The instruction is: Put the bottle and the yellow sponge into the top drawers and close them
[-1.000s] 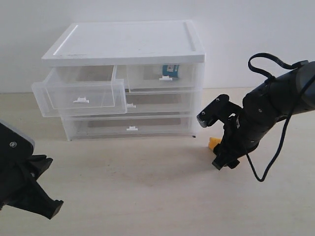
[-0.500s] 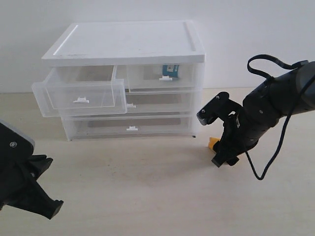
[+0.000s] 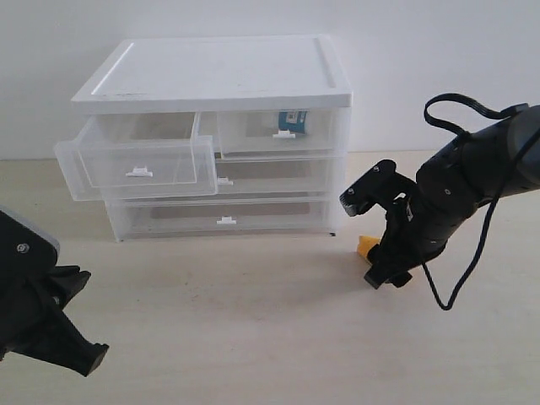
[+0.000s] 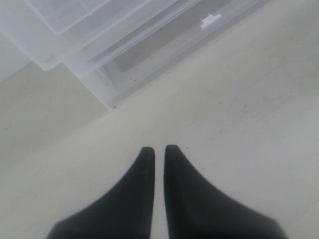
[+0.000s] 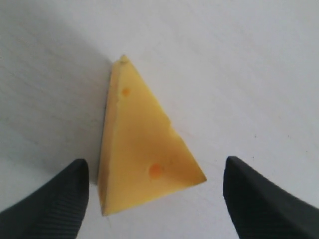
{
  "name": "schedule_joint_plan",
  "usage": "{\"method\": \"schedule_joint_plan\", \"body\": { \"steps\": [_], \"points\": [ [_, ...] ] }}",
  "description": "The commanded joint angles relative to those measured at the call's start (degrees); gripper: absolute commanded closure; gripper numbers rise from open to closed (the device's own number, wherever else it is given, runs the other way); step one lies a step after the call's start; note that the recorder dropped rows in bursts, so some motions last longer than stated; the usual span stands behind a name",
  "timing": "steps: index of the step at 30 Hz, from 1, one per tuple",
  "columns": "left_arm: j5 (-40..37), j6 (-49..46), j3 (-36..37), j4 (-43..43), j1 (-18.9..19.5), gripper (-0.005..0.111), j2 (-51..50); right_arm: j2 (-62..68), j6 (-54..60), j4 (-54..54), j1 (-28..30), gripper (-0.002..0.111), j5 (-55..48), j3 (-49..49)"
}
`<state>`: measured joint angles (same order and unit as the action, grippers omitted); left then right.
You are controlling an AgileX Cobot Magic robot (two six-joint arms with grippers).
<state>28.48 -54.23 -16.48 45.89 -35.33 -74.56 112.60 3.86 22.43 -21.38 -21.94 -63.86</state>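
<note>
The yellow sponge lies on the table to the right of the drawer cabinet. My right gripper stands over it, open. In the right wrist view the wedge sits between the two fingers of that gripper, nearer one finger, and neither presses it. The bottle shows its teal label through the shut top right drawer. The top left drawer is pulled out and looks empty. My left gripper is shut on nothing, low at the front left.
The white-topped cabinet stands against the back wall. Its two wider drawers are shut. A black cable loops off the right arm. Bare table lies between the two arms.
The right arm has shifted only slightly over the sponge. The left arm and the drawers have not moved.
</note>
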Motion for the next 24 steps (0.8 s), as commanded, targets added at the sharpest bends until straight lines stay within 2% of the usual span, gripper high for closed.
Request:
{"method": "schedule_joint_plan", "body": {
  "steps": [1,14,24],
  "points": [
    [0.0,0.6,-0.2,-0.3,0.1,0.103,0.2,0.1,-0.4,-0.2,0.3,0.041,-0.6,-0.2],
    [-0.2,0.6,-0.2,-0.3,0.1,0.103,0.2,0.3,-2.2,-1.0,0.3,0.041,0.8,-0.2],
    [-0.5,0.6,-0.2,-0.3,0.1,0.103,0.2,5.3,-2.4,-1.1,0.3,0.041,5.0,-0.3]
  ]
}}
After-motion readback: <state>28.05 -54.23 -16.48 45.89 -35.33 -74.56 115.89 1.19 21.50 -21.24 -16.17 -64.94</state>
